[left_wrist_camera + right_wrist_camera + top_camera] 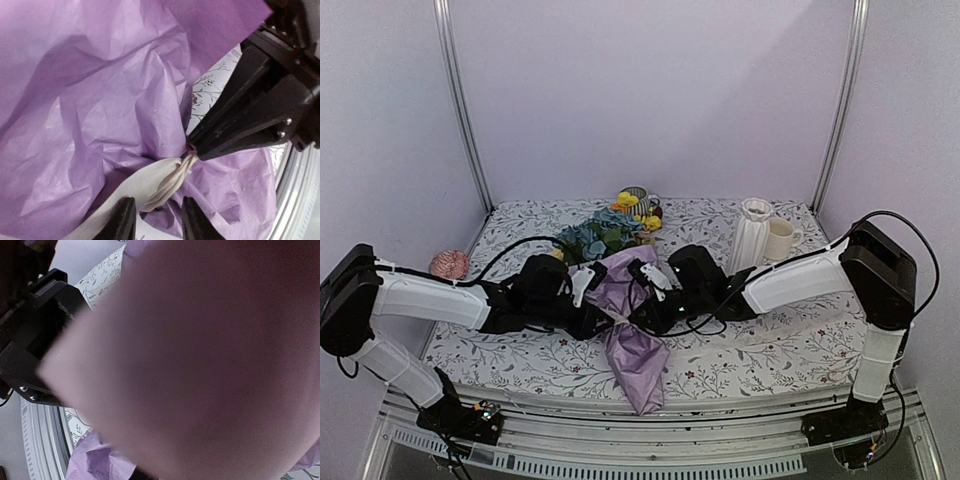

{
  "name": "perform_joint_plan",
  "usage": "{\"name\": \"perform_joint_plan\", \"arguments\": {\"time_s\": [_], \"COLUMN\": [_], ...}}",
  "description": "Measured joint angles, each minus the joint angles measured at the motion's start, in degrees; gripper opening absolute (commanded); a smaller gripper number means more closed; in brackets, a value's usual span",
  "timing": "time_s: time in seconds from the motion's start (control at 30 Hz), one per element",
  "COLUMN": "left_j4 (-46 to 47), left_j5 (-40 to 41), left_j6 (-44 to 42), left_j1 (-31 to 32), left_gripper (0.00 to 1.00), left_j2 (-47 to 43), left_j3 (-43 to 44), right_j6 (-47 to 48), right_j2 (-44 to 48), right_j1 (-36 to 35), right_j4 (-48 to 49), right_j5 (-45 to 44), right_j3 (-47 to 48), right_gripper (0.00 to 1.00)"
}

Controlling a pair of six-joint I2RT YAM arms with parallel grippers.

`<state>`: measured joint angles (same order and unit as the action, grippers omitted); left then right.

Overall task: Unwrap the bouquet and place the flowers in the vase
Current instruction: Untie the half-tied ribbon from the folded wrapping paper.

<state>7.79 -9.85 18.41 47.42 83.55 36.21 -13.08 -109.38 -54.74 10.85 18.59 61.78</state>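
Note:
The bouquet (636,335) lies mid-table in crinkled lilac paper (85,100), its flowers (600,235) pointing to the back. A cream ribbon (150,182) ties its waist. My right gripper (194,149) comes in from the right, and its black fingers meet on the twisted ribbon at the knot. My left gripper (157,205) is open, its fingertips either side of the ribbon's lower edge without touching it. From above, both grippers (595,300) (645,298) crowd the bouquet's waist. Blurred lilac paper fills the right wrist view and hides that gripper's fingers. The white ribbed vase (752,235) stands at the back right.
A cream mug (783,238) stands right beside the vase. A striped grey cup (638,200) with small yellow blooms sits at the back centre. A pink ball-like thing (448,264) lies at the left edge. The floral tablecloth (770,350) covers the table.

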Motion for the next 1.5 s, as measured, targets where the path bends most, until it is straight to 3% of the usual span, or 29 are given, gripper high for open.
{"name": "perform_joint_plan", "arguments": {"time_s": [0.33, 0.4, 0.57, 0.8, 1.1, 1.27, 1.4, 1.5], "left_j4": [-1.5, -1.9, -3.7, -4.8, -3.0, -1.8, -0.3, 0.7], "left_j5": [5.8, 6.8, 10.6, 13.0, 10.5, 10.2, 10.3, 10.4], "left_j6": [-1.7, -2.0, -2.0, -1.7, 0.1, 1.5, 2.3, 2.9], "left_j1": [3.7, 4.1, 4.5, 4.6, 4.6, 4.6, 4.6, 4.6], "left_gripper": [0.3, 0.25, 0.01, 0.0, 0.0, 0.0, 0.0, 0.0], "left_j2": [5.7, 6.8, 9.4, 8.2, -1.4, -1.4, -1.4, -1.5], "left_j3": [4.4, 5.2, 8.0, 7.7, 1.9, 0.9, 0.0, -1.0], "right_j6": [-2.2, -2.4, -2.8, -2.8, -2.8, -3.1, -2.5, -2.1], "right_j2": [0.7, 0.7, 0.6, 0.0, -0.6, -1.2, -1.9, -2.8], "right_j1": [-0.3, -0.4, -0.4, -0.4, -0.4, -0.4, -0.9, -1.6], "right_j4": [1.7, 1.7, 2.1, 2.1, 2.1, 2.4, 2.7, 2.7], "right_j5": [2.3, 2.6, 2.0, -0.4, -3.0, -2.8, -1.0, -0.5], "right_j3": [-0.4, -0.4, -0.4, -0.4, -0.3, 0.0, 0.4, 1.4], "right_gripper": [0.1, 0.14, 0.28, 0.31, 0.34, 0.48, 0.41, 0.28]}}
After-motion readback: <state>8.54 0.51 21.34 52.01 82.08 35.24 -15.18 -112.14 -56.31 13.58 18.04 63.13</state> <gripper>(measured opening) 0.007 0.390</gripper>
